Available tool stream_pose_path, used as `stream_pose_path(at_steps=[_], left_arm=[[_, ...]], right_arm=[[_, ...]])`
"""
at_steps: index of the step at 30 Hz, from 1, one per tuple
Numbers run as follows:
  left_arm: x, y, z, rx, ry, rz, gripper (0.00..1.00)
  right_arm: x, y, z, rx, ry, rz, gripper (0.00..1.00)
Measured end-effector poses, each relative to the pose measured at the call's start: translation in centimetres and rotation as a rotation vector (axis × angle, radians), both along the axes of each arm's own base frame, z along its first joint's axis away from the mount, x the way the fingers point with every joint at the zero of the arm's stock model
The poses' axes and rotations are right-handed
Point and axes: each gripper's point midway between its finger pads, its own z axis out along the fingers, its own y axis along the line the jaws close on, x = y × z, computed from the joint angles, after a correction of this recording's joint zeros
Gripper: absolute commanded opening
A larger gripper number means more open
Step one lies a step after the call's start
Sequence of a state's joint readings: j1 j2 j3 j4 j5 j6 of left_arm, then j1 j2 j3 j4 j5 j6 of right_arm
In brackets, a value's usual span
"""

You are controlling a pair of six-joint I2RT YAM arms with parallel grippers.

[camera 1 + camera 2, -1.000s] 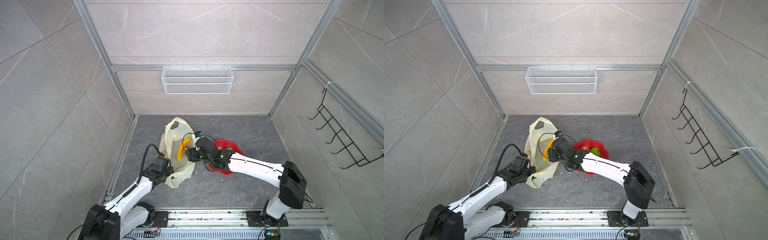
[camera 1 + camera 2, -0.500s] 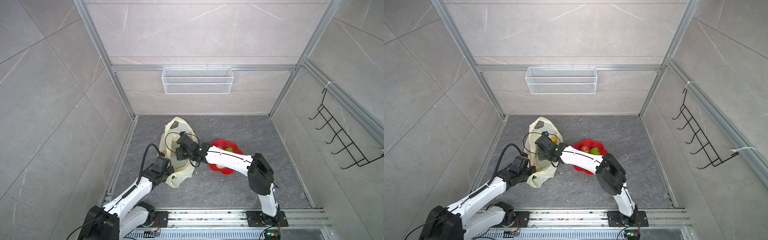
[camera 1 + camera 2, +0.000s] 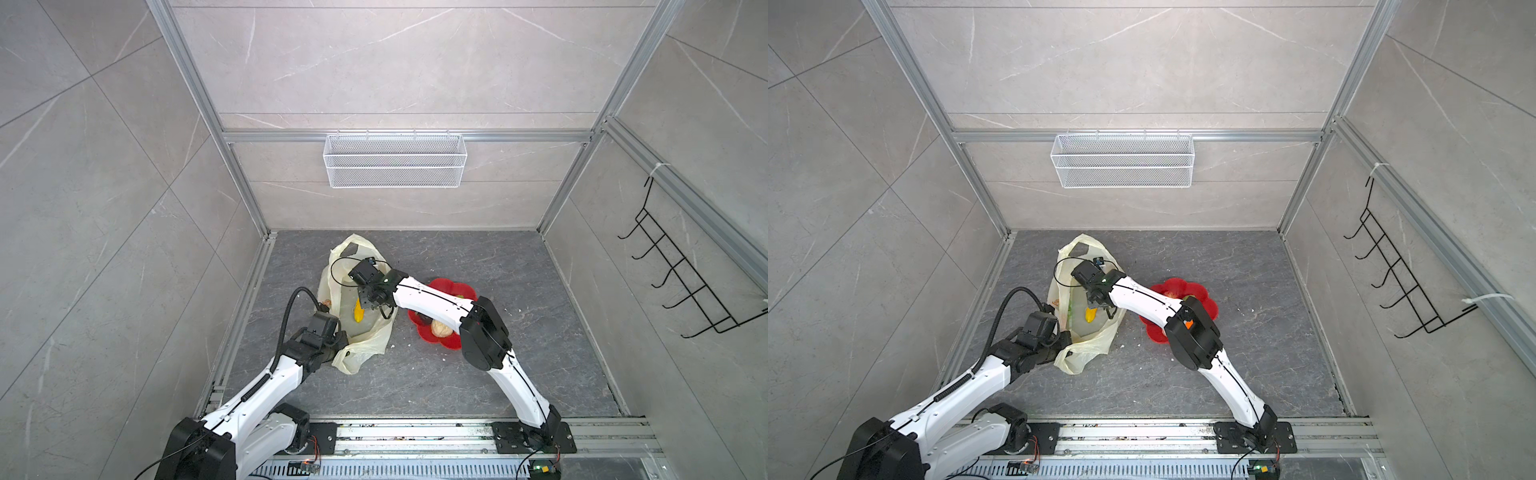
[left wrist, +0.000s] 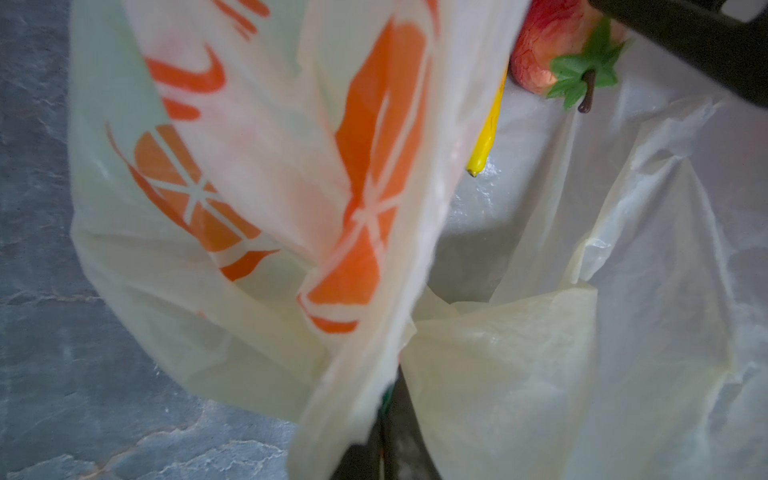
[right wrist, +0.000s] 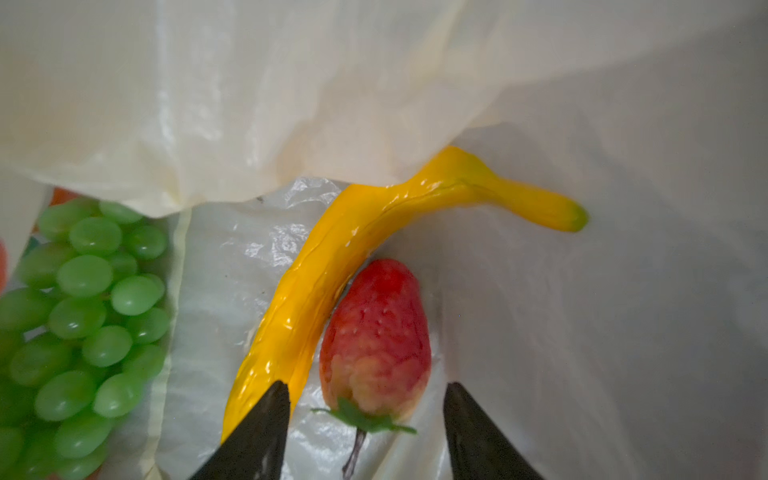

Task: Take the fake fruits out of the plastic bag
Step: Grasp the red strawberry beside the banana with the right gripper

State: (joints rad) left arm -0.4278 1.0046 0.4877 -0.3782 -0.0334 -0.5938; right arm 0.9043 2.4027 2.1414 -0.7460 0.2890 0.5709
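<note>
The plastic bag [image 3: 365, 345] [image 3: 1084, 353] lies open on the floor, cream with orange print [image 4: 249, 166]. My left gripper [image 3: 338, 347] [image 3: 1065, 338] [image 4: 388, 415] is shut on its near rim. Inside lie a yellow banana [image 3: 358, 313] [image 3: 1090, 314] [image 5: 332, 266], a red strawberry-shaped fruit [image 5: 376, 336] [image 4: 544, 37] and a green grape bunch [image 5: 83, 311]. My right gripper [image 3: 372, 305] [image 3: 1100, 305] [image 5: 365, 386] is inside the bag, open. Its fingers stand on either side of the red fruit's stem end, with one tip over the banana. It holds nothing.
A red flower-shaped plate [image 3: 428, 332] [image 3: 1152, 328] sits right of the bag, half under my right arm, with a beige round fruit [image 3: 441, 328] on it. A white wire basket [image 3: 395, 166] hangs on the back wall. A black hook rack [image 3: 681, 286] is on the right wall.
My right gripper moved left from beside the plate into the bag's mouth, and the elbow swung in over the plate. The left arm and its hold on the bag stayed the same.
</note>
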Motion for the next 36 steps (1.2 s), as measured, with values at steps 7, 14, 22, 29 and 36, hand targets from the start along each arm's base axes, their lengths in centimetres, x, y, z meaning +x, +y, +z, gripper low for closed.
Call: stream_pose_path(at_steps=[7, 14, 22, 29, 36], left_arm=[[0.0, -0.1, 0.3, -0.004, -0.01, -0.002, 0.0], [0.0, -0.1, 0.3, -0.005, -0.011, -0.004, 0.0], [0.0, -0.1, 0.4, -0.007, -0.016, -0.004, 0.0], [0.0, -0.1, 0.4, -0.006, -0.016, -0.004, 0.0], [0.0, -0.1, 0.4, -0.006, -0.016, -0.004, 0.0]], right_arm=[[0.2, 0.3, -1.5, -0.039, 0.025, 0.009, 0.68], [0.5, -0.1, -1.9, -0.059, 0.042, -0.003, 0.67], [1.1, -0.2, -3.6, -0.09, 0.064, -0.013, 0.67], [0.9, -0.5, -5.0, -0.121, 0.091, -0.015, 0.63], [0.9, -0.8, -5.0, -0.133, 0.089, -0.023, 0.57]])
